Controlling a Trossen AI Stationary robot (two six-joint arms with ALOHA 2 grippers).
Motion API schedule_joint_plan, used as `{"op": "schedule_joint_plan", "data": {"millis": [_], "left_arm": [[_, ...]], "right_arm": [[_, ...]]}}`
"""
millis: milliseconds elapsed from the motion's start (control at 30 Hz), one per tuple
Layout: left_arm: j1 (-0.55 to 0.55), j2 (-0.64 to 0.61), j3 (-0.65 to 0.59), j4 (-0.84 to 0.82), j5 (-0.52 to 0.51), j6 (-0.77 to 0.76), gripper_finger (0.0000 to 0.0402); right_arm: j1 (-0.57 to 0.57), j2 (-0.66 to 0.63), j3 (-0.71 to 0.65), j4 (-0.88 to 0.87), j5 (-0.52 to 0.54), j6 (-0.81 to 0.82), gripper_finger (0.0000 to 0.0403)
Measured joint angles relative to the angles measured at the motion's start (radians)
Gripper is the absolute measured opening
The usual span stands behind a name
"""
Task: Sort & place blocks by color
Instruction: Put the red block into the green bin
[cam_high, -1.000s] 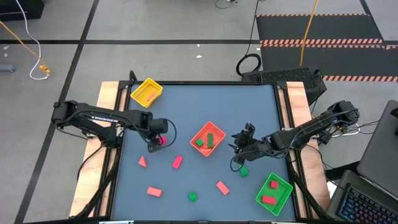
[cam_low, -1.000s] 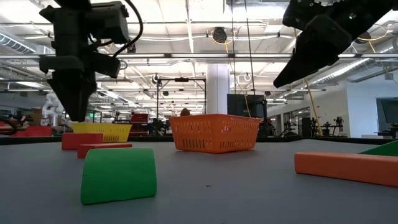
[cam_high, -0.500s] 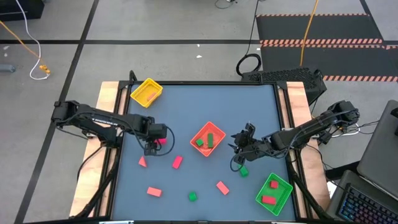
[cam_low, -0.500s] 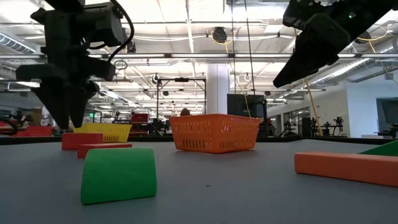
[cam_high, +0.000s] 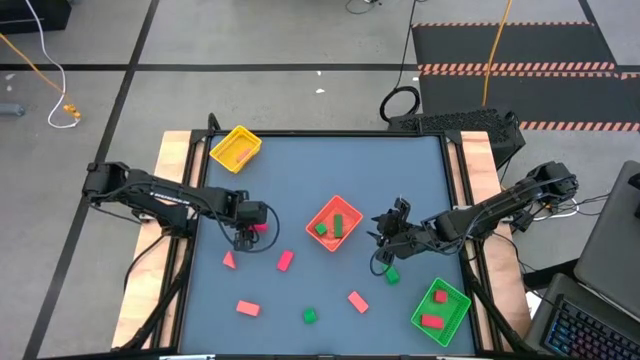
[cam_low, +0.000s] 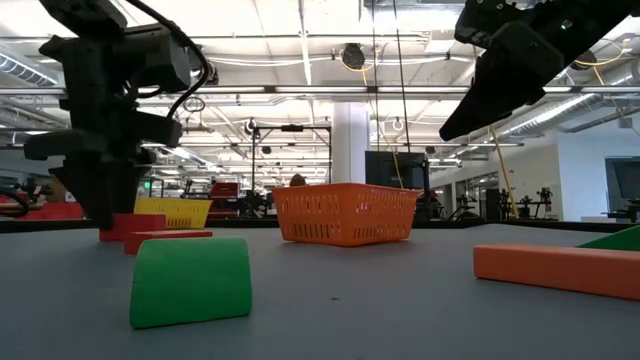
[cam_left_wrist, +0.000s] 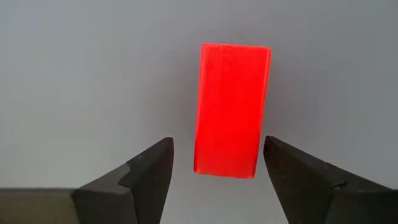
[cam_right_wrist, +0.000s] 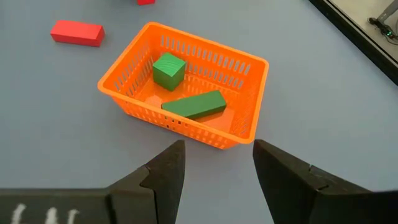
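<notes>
My left gripper (cam_left_wrist: 217, 158) is open and low over the table's left part (cam_high: 245, 232). Its fingers stand on either side of a red brick's (cam_left_wrist: 231, 109) near end, apart from it; the brick lies flat (cam_high: 259, 227). My right gripper (cam_right_wrist: 217, 155) is open and hovers above the table to the right of the red-orange tray (cam_high: 334, 224). That tray holds a green cube (cam_right_wrist: 168, 70) and a green brick (cam_right_wrist: 194, 104). Loose pink, red and green blocks lie nearer the front, such as a pink wedge (cam_high: 229, 260) and a green block (cam_high: 392, 275).
A yellow tray (cam_high: 236, 148) with a red block sits at the far left corner. A green tray (cam_high: 440, 310) with a red block sits at the near right corner. More blocks lie along the near edge: red (cam_high: 248, 308), green (cam_high: 310, 316), red (cam_high: 357, 301).
My left gripper has come down toward the table and a little toward the left edge, ending with its open fingers around the red brick. The right arm and the blocks have kept still.
</notes>
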Motion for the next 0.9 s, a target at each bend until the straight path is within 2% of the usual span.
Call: {"op": "schedule_joint_plan", "data": {"millis": [100,167,333,600,767,900], "left_arm": [[0.000,0.009,0.000,0.005,-0.005,-0.018,0.0246],[0.000,0.022,0.000,0.004,-0.005,-0.029,0.0229],[0.000,0.099,0.006,0.018,0.012,-0.052,0.0133],[0.001,0.121,0.055,0.004,0.025,-0.059,0.0130],[0.000,0.097,0.153,-0.007,0.030,-0.050,0.0130],[-0.009,0.097,0.248,0.006,0.026,-0.015,0.0130]], "right_arm": [[0.000,0.000,0.000,0.000,0.000,0.000,0.0183],[0.000,0.000,0.000,0.000,0.000,0.001,0.0183],[0.000,0.000,0.000,0.000,0.000,0.002,0.0183],[0.000,0.000,0.000,-0.001,-0.001,0.003,0.0183],[0.000,0.000,0.000,0.010,0.001,-0.003,0.0183],[0.000,0.000,0.000,0.087,0.001,-0.064,0.0183]]}}
